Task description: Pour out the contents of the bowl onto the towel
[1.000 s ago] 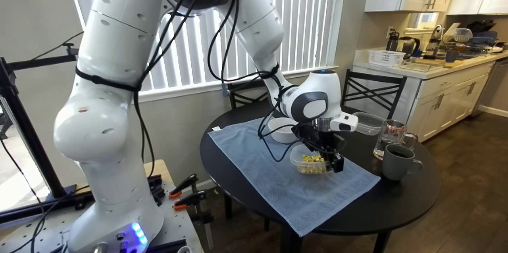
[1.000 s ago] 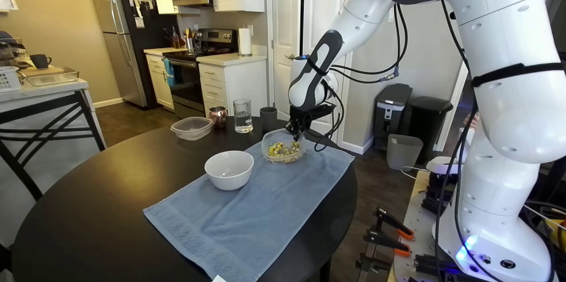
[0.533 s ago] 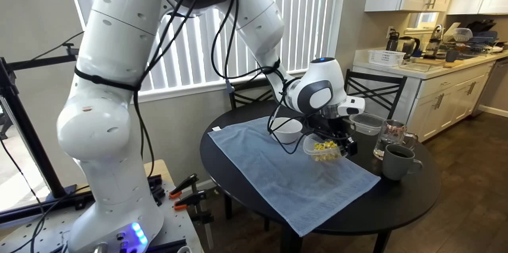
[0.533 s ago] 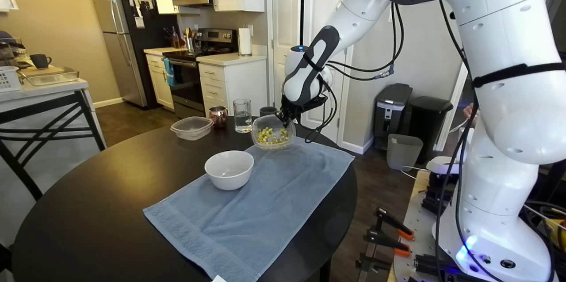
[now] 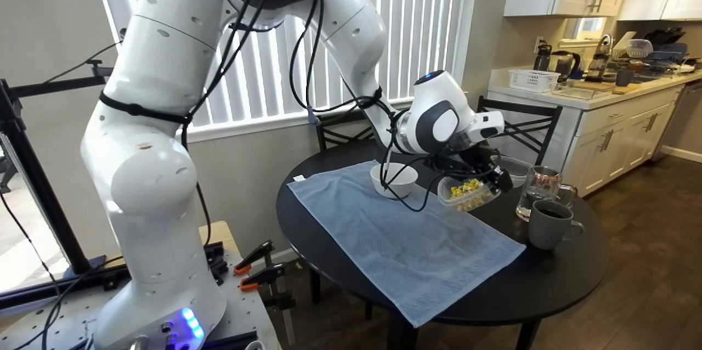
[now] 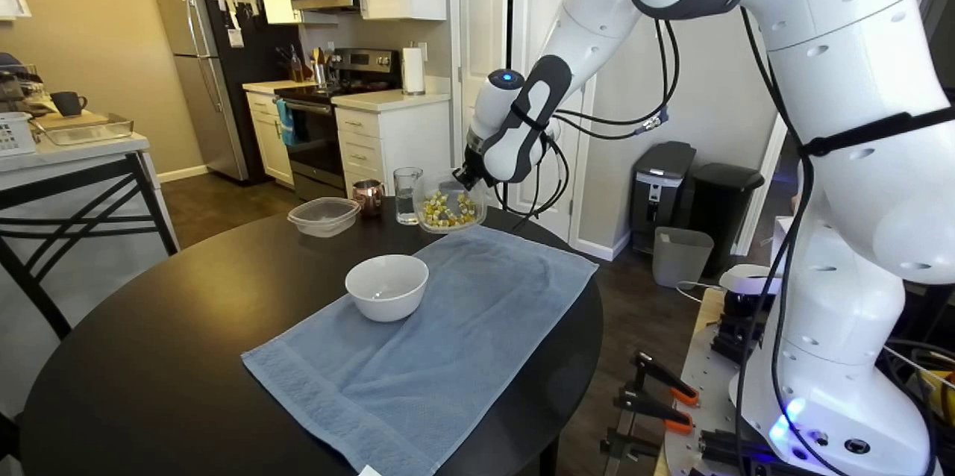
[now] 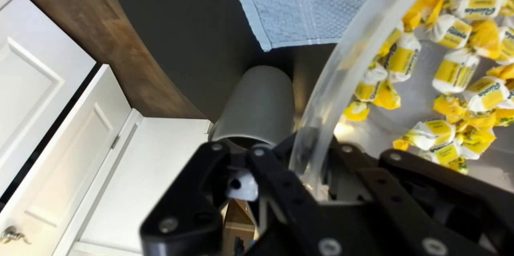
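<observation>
The white arm [image 5: 159, 70] makes a high arch: its lower part stands nearly upright, the elbow sits at the top edge in both exterior views, and the forearm [image 5: 351, 32] slopes down over the round black table [image 6: 186, 327]. The wrist [image 5: 439, 119] is tilted, its blue-lit cap leaning back toward the base, so that the gripper [image 7: 311, 149] points down and outward. In the wrist view the black fingers [image 7: 281, 183] stand close together, pinching the rim of the clear bowl [image 7: 351, 55], one on each side of its wall. The bowl is held up and tipped, and the candies [image 6: 448, 211], in yellow and white wrappers, lie in a heap inside it. It hangs near the corner of the blue towel [image 6: 462, 342] that is closest to the gray mug [image 5: 548, 225]; whether it is over the cloth or just past its edge is hard to tell. The towel lies spread on the table, with a white bowl [image 6: 388, 308] upright on it near a long edge. A glass of water [image 6: 403, 200], a copper mug [image 6: 368, 196] and a clear container [image 6: 321, 226] stand beyond.
</observation>
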Available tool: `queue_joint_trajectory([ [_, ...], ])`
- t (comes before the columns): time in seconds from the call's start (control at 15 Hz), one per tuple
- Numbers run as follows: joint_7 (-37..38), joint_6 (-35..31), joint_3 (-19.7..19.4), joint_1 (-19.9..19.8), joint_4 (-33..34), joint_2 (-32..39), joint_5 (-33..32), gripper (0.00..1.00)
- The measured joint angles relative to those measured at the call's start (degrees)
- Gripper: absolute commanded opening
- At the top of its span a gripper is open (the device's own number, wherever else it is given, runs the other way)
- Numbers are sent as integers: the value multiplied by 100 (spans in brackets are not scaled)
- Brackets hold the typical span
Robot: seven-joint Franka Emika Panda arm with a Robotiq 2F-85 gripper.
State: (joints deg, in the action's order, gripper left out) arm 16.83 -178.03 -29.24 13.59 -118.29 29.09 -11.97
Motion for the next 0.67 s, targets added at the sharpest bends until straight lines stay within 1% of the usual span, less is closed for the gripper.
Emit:
queue_joint_trajectory([
  [0.47, 551, -658, -1020, 1293, 5, 456, 55, 2],
  [0.67, 729, -998, -1519, 1869, 6, 608, 119, 2],
])
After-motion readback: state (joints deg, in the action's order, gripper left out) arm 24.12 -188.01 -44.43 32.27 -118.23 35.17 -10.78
